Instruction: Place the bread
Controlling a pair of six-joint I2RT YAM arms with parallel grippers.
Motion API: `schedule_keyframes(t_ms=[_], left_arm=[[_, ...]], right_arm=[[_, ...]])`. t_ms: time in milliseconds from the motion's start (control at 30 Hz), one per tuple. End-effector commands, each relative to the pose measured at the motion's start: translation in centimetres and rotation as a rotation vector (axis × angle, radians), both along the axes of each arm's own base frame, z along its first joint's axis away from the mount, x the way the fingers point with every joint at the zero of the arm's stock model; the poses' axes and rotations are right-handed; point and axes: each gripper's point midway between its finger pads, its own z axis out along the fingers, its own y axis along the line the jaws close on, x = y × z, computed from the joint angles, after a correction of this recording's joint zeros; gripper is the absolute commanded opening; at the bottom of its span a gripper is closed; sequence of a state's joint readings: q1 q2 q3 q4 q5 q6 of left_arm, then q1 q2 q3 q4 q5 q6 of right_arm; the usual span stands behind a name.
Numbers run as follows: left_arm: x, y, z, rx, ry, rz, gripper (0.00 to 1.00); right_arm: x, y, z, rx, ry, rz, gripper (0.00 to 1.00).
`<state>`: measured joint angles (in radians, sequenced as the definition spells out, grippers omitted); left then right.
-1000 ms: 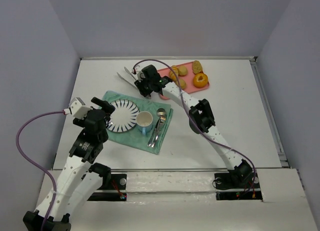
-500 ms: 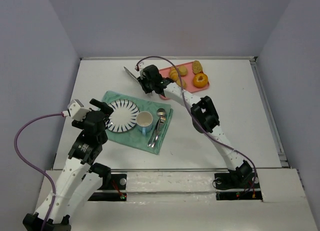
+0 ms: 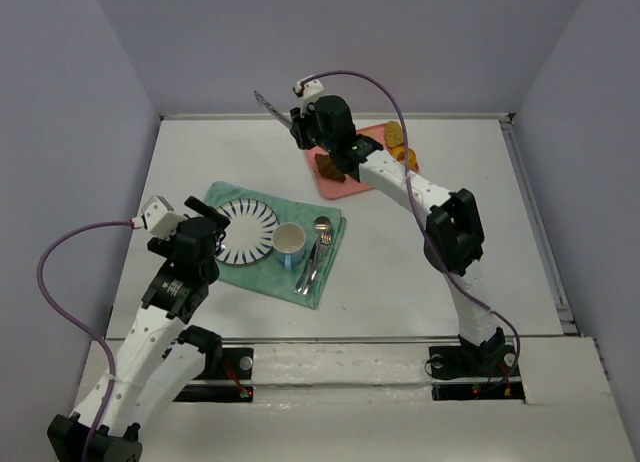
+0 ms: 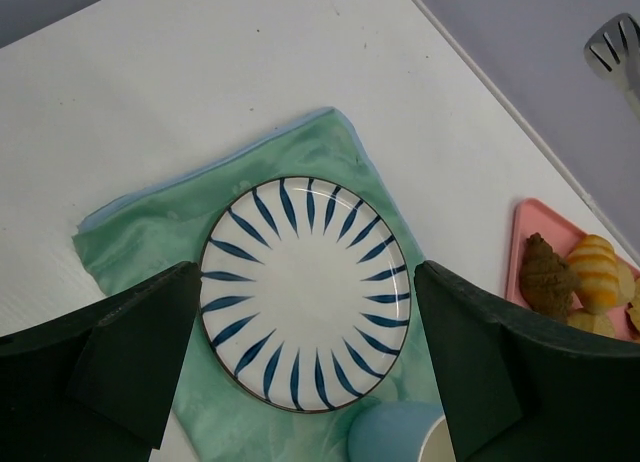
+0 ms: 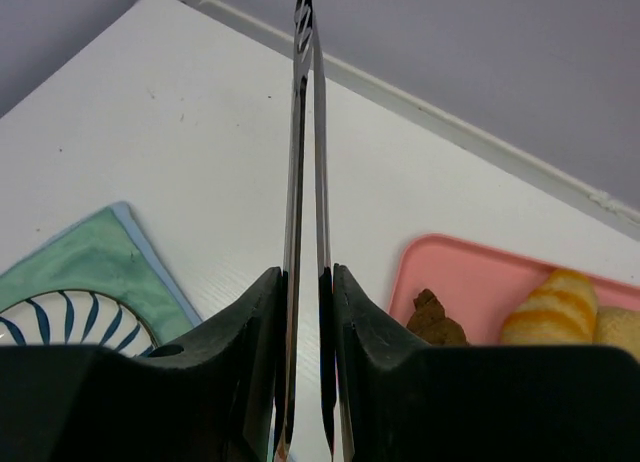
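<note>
The bread [image 5: 618, 334] was taken to be the smooth pale-golden piece on the pink tray [image 5: 450, 267]. The tray lay against the far edge of the desk, right of centre. The bread was cut off by the frame edge, so this reading could not be made certain. Just beside it a ridged yellow pastry [image 5: 550, 307] was seen, and the dark croissant [image 5: 433, 317] was set at the tray's left end.

The right gripper [image 5: 305, 282] was clamped on a pair of metal tongs [image 5: 303, 132], whose blades were pressed nearly together with nothing between them. Their slotted tips were pointed over the far edge, left of the tray, so the bread was not yet gripped. It was judged that the tongs would have to be swung rightward over the tray and let spread.

The striped plate [image 4: 305, 292] was left bare on the green cloth [image 4: 150, 232], towards the left-near part of the desk, presumably as the landing spot. The cup [image 3: 290, 242] and cutlery [image 3: 318, 247] were crowded at its right. The left gripper [image 3: 207, 220] was held wide open above the plate's left rim, which narrowed the approach there. A bare white strip between tray and cloth was open for the carry.
</note>
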<state>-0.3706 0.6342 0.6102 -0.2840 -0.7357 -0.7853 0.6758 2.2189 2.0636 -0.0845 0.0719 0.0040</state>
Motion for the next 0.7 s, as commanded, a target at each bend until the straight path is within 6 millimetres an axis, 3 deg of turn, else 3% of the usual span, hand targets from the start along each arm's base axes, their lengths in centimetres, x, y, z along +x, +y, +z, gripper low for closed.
schedule_keyframes(t_ms=[0,33,233,267,300,367,533,567,600,667], left_arm=[[0.1,0.9,1.4,-0.011,-0.049,0.058,0.99],[0.1,0.8,1.3,-0.01,-0.047,0.055,0.99],[0.2,0.5,1.6,-0.022,-0.063,0.035,0.99],[0.2,0.4,1.6,-0.024,-0.065,0.031,0.99],[0.3,0.3,1.6,-0.028,-0.068,0.022,0.99],[0.3,0.0,1.7,-0.032,-0.071,0.006,0.99],[0.4,-0.7,1.8,-0.046,-0.084,-0.042,0.99],[0.4,-1.0,1.9,-0.051,-0.089,-0.062,0.99],[0.4,-1.1,2.0,-0.054,-0.095,-0.07,0.99],[0.3,-1.3,2.1,-0.059,-0.1,-0.079,0.99]], right_arm=[[-0.2,-1.9,5.0,0.13,-0.084,-0.039,0.07],[-0.1,-2.9,3.9,0.111,-0.069,-0.06,0.07],[-3.0,-7.0,4.8,0.117,-0.097,-0.148,0.07],[-3.3,-7.4,6.9,0.149,-0.129,-0.158,0.07],[-3.9,-8.1,5.6,0.141,-0.115,-0.17,0.07],[-5.7,-9.7,6.1,0.16,-0.121,-0.188,0.07],[-9.1,-12.0,7.3,0.218,-0.139,-0.185,0.07],[-10.1,-12.4,8.9,0.259,-0.161,-0.171,0.07],[-10.7,-12.6,8.1,0.266,-0.158,-0.161,0.07],[-11.6,-13.1,8.6,0.286,-0.172,-0.157,0.07]])
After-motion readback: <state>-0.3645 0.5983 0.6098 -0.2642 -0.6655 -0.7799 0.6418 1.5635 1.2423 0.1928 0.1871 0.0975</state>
